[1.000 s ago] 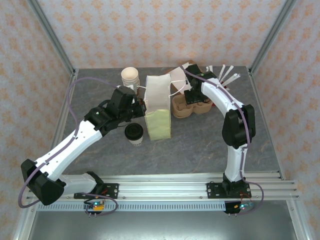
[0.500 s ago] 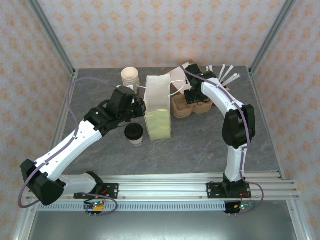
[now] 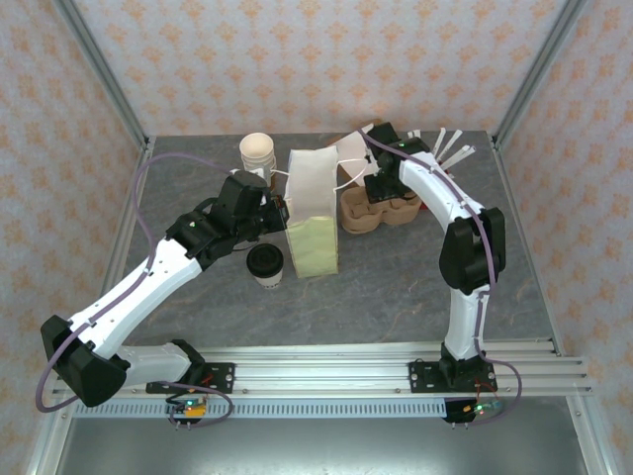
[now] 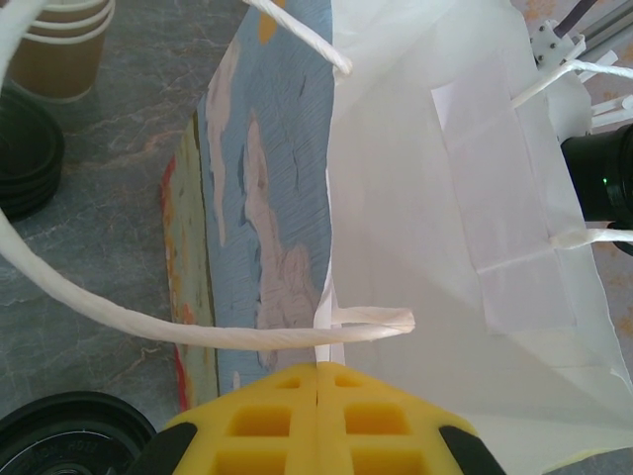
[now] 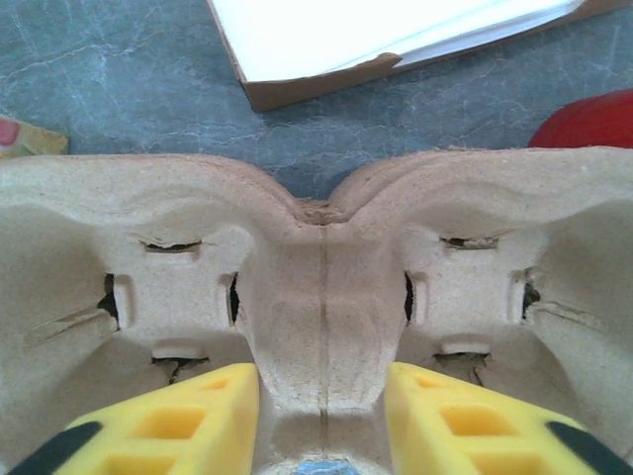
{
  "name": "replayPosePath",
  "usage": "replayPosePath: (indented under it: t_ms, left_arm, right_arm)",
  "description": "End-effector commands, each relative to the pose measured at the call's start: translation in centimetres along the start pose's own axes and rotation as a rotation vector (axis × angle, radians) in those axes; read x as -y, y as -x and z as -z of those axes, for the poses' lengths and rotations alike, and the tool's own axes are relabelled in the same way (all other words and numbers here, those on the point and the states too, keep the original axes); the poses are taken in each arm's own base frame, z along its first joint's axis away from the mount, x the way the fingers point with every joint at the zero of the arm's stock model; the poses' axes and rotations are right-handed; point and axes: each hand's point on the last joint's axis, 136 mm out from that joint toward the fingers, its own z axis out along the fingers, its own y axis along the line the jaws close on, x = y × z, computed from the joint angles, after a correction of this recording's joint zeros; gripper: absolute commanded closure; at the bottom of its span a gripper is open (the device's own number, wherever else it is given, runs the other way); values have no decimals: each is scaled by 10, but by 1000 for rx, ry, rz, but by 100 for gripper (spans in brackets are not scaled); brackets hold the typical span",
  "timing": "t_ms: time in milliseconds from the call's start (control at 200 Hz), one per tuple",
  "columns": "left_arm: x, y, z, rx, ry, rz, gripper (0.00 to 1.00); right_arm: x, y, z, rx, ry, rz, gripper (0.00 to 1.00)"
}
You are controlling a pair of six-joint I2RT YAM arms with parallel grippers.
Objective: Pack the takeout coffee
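left claw (image 4: 318,388) tight on paper bag (image 4: 465,228)

The right tool (image 5: 321,391) has edged a little toward the far side of the tabletop (image 3: 396,287) over the pulp cup carrier (image 5: 321,277). Its jaws seem slightly wider apart, though the overhead view is too small to be sure.

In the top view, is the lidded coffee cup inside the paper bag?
No, the lidded coffee cup stands on the table beside the upright paper bag, outside it.
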Motion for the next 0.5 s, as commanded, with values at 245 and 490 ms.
replayPosePath:
  t_ms: [245,490]
  left_arm:
    - [-28,10,19,52,134,-81,100]
    - [-30,5,13,35,137,-73,100]
  right_arm:
    - [-10,-16,48,150,237,549,39]
    - [0,-22,30,40,229,657,39]
